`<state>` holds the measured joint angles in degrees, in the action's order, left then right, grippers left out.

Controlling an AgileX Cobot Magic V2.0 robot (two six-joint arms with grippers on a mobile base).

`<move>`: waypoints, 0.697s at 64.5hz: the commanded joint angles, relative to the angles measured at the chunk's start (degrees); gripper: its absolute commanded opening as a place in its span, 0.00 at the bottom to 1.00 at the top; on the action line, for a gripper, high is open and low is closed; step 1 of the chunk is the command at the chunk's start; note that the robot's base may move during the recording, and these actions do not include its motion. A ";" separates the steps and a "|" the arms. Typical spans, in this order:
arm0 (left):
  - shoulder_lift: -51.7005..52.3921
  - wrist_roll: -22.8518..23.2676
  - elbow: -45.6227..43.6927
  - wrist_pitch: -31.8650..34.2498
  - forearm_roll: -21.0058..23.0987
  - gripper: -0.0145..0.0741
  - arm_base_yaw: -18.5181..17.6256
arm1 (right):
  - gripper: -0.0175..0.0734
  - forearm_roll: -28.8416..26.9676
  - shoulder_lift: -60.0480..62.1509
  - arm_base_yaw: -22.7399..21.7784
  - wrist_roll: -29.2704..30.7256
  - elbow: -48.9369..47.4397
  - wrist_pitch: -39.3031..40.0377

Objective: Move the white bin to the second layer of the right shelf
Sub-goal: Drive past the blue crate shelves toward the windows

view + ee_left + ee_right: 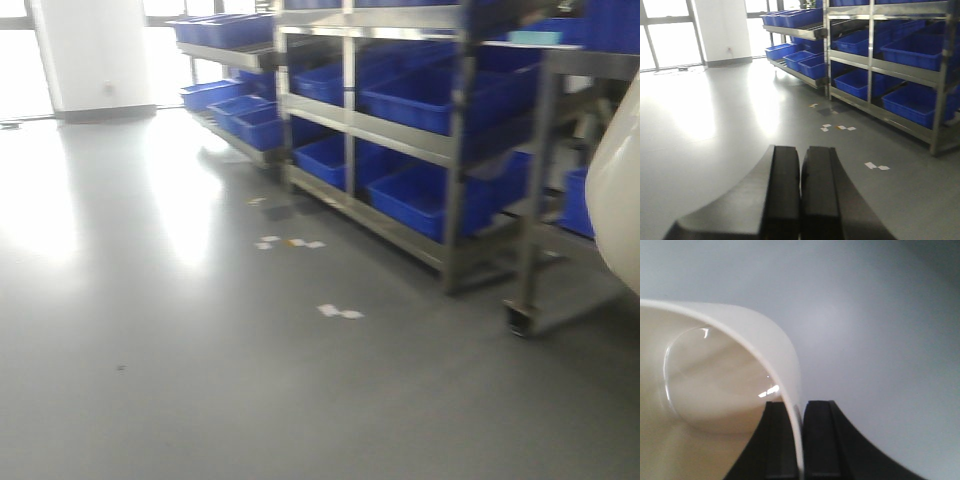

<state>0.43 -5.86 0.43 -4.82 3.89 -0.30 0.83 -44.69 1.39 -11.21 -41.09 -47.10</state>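
**Grey storeroom floor, steel racks alongside: white bin carried at the right hand**

Item: white bin (715, 390). Smooth cream-white plastic, unmarked. Its inside and rounded base are seen in the right wrist view, with the mouth turned towards the camera. One wall is pinched by the right hand (801, 412): one black finger (822, 440) is set outside the wall and the other inside. In the front view the bin's curved side (615, 200) is seen at the right edge, held clear of the floor (200, 380). It is cut off by the frame there.

Left hand (800, 155): the black fingers are pressed together with only a thin seam between them, and nothing is gripped. It is held over open floor.

Just behind the bin: a steel rack frame (545, 180), with a caster (517, 318) at the foot of its post. Its levels cannot be made out.

Further left: a long steel rack (455, 150), with its shelves filled by blue crates (420, 100). Beyond it stands a second rack (795, 30) with tilted shelves, also loaded with blue crates.

Floor: grey and glossy, with window glare. Small white tape marks (340, 312) are scattered near the racks.

Background: a white pillar (90, 50) between bright windows (665, 35).
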 commanded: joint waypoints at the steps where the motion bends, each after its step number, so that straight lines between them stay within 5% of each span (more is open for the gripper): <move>1: 0.80 0.15 2.11 4.82 0.35 0.26 -0.20 | 0.28 0.19 0.62 -0.23 0.33 -1.68 4.40; 45: 0.80 0.15 2.11 4.82 0.35 0.26 -0.20 | 0.28 0.19 0.62 -0.23 0.33 -1.68 4.36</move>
<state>0.43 -5.86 0.43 -4.82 3.89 -0.30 0.83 -44.69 1.39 -11.21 -41.09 -47.10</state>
